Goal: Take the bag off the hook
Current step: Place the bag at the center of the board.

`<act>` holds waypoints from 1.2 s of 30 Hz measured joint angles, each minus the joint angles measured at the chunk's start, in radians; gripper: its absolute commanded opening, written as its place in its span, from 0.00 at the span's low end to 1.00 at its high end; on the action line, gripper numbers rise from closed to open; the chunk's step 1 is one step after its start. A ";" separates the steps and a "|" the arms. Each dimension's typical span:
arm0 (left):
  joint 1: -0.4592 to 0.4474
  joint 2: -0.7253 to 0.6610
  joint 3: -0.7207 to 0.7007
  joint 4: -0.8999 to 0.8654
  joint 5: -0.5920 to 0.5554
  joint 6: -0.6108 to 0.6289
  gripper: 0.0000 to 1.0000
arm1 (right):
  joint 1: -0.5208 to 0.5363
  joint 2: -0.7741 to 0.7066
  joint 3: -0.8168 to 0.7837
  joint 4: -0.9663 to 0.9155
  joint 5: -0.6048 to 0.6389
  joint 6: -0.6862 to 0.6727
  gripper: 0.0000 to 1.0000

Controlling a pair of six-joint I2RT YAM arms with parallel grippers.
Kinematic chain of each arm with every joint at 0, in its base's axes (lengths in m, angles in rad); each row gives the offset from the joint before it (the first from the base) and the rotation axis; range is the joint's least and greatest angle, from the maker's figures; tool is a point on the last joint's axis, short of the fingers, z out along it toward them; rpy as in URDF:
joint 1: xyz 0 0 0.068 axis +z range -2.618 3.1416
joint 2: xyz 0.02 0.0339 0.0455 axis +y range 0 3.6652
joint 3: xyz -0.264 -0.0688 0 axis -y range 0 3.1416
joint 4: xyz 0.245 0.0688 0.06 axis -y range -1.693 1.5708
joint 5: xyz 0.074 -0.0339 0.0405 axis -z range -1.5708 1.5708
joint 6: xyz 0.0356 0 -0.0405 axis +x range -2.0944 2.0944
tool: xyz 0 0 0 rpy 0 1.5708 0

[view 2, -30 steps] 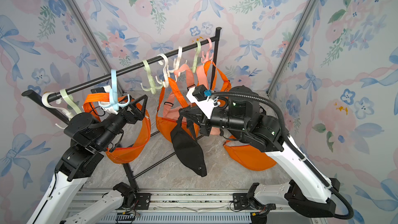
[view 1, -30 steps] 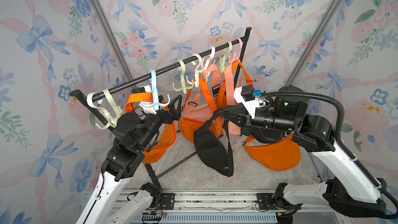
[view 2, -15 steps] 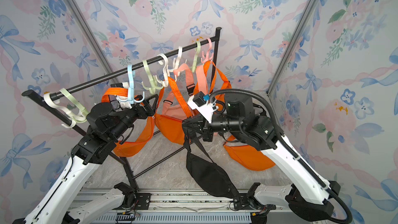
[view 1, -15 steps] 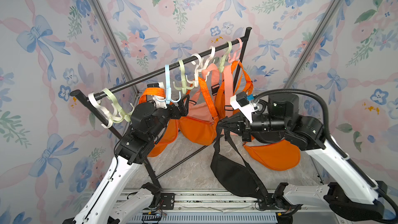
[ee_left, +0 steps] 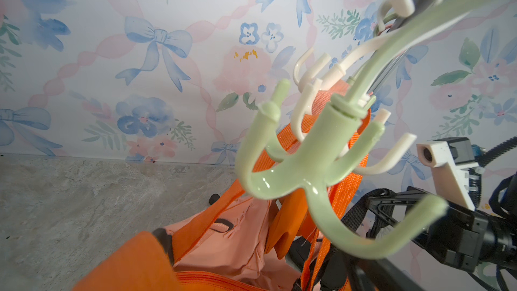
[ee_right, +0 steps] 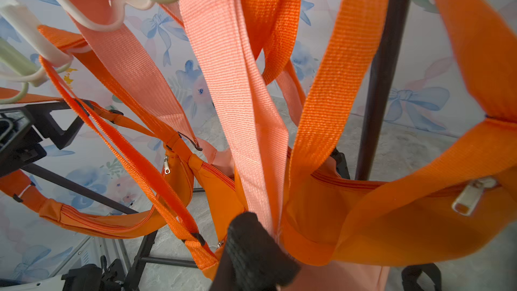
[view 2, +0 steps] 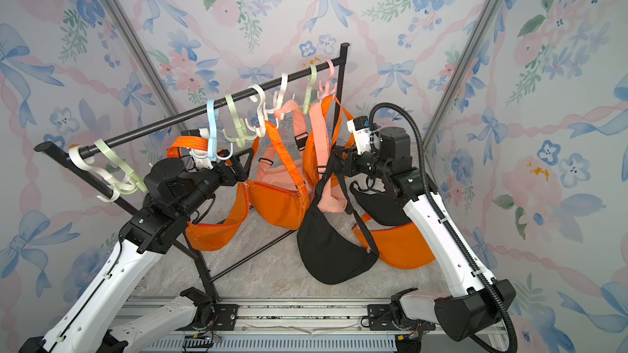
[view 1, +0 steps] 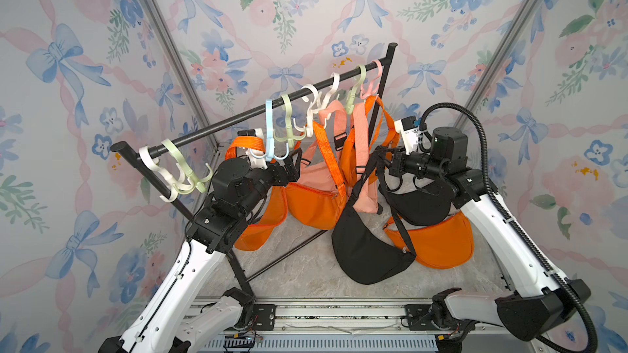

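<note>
Along the bottom edge of the frame runs a metal rail base (view 1: pixel 339 314), with a white and black robot arm rising from each end. Above it lies a grey, marble-patterned tabletop (view 1: pixel 306 273), taking up the lower middle of both top views.

Low in the centre is the black bag (view 1: pixel 367 249), off the rack. Its strap runs up to the right gripper (view 1: pixel 385 161), which is clenched on that strap right of centre. Whether the bag's body rests on the surface I cannot tell.

Just to its right an orange bag (view 1: pixel 441 242) lies flat on the tabletop, partly under a second black bag (view 1: pixel 421 205) beneath the right arm.

Left of centre, the left gripper (view 1: pixel 294 168) is spread wide and holds nothing, just below a blue hook (view 1: pixel 270 134).

Behind, a black rack rod (view 1: pixel 221 123) slants from middle left up to upper right. Plastic hooks (view 1: pixel 358 86) in white, green and pink hang along it, several carrying orange and salmon-pink bags (view 1: pixel 316 205) by their straps.

Farthest back, wallpaper (view 1: pixel 306 11) with blue bows, pink ribbons and flowers covers three walls, joined at the corners by bare metal posts (view 1: pixel 170 45).
</note>
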 measured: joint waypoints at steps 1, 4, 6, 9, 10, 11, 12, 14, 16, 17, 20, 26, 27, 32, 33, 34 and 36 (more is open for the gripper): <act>0.000 0.000 0.000 0.000 0.000 0.000 0.98 | 0.005 0.000 -0.007 0.009 0.000 0.006 0.00; 0.001 0.000 0.000 0.000 0.000 0.000 0.98 | 0.035 -0.009 -0.050 0.006 0.012 0.008 0.00; 0.001 0.000 0.000 0.000 0.000 0.000 0.98 | 0.103 -0.032 -0.088 -0.030 0.040 -0.010 0.00; 0.001 0.001 0.000 0.000 0.000 0.000 0.98 | 0.242 -0.099 -0.144 -0.101 0.080 -0.038 0.00; 0.001 0.002 0.000 0.000 0.000 0.000 0.98 | 0.283 -0.123 -0.158 -0.121 0.092 -0.040 0.00; 0.002 0.006 0.001 0.000 0.000 0.000 0.98 | 0.328 -0.152 -0.175 -0.138 0.111 -0.042 0.00; 0.002 0.009 0.002 0.001 0.000 0.000 0.98 | 0.367 -0.181 -0.198 -0.147 0.129 -0.039 0.00; 0.002 0.016 0.002 0.001 0.000 0.000 0.98 | 0.418 -0.234 -0.254 -0.153 0.169 -0.023 0.00; 0.004 0.020 0.002 0.001 0.000 0.000 0.98 | 0.444 -0.273 -0.327 -0.147 0.204 0.010 0.00; 0.005 0.022 0.002 0.001 0.000 0.000 0.98 | 0.454 -0.286 -0.373 -0.143 0.223 0.031 0.00; 0.005 0.022 0.002 0.005 0.000 0.000 0.98 | 0.480 -0.288 -0.501 -0.135 0.277 0.089 0.00; 0.006 0.022 0.002 0.008 0.000 0.000 0.98 | 0.505 -0.235 -0.647 -0.135 0.341 0.187 0.44; 0.006 0.022 0.002 0.008 0.000 0.000 0.98 | 0.505 -0.221 -0.659 -0.135 0.354 0.200 0.52; 0.006 0.023 0.002 0.007 0.000 0.000 0.98 | 0.502 -0.222 -0.672 -0.132 0.441 0.236 0.65; 0.006 0.023 0.002 0.007 0.000 0.000 0.98 | 0.495 -0.238 -0.672 -0.132 0.462 0.237 0.66; 0.006 0.024 0.002 0.006 0.000 0.000 0.98 | 0.486 -0.261 -0.670 -0.133 0.481 0.233 0.67; 0.006 0.029 0.002 0.006 0.004 0.000 0.98 | 0.451 -0.322 -0.655 -0.137 0.518 0.224 0.68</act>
